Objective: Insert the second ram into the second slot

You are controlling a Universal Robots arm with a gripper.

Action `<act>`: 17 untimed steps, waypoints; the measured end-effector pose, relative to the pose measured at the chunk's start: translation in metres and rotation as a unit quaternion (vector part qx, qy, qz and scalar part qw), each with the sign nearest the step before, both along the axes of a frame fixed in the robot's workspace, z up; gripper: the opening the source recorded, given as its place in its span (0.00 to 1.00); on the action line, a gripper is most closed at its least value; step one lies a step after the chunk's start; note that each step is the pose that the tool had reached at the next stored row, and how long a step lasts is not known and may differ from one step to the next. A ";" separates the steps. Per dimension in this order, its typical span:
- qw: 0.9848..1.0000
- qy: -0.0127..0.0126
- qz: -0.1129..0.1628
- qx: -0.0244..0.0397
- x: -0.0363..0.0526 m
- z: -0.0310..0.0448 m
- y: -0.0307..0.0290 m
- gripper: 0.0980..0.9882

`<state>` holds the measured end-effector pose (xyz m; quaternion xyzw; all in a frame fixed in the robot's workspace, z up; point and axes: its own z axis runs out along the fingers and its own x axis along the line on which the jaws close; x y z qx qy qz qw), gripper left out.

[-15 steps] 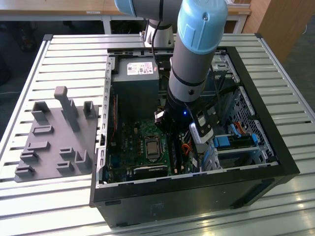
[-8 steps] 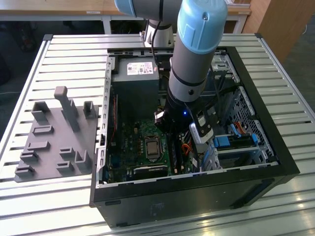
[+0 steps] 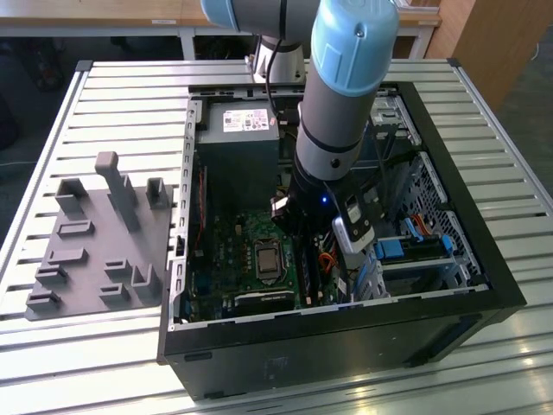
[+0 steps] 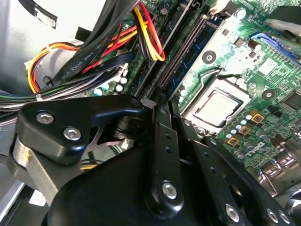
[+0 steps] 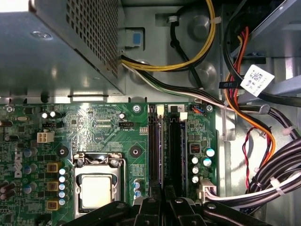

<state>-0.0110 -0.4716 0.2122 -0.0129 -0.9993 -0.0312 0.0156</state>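
— Where's the second ram [image 5: 158, 146]?

— Probably standing in its slot [image 5: 176, 146], long axis running straight away from the gripper [image 5: 162, 205], directly below it.

— Gripper?

— Fingers together over the stick's near end; clamped or not, I can't tell.

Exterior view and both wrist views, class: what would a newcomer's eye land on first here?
The grey robot arm with pale blue joint caps plunges into the open black computer case on the slatted metal table. In the first wrist view, the green motherboard shows its silver square processor beside long black memory slots.
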 end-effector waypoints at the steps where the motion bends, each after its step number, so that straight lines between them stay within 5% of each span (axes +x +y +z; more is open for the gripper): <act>1: 1.000 0.000 0.000 0.000 0.0000 -0.0003 0.0000 0.04; 17: 1.000 0.000 0.000 0.000 0.0000 -0.0035 0.0000 0.06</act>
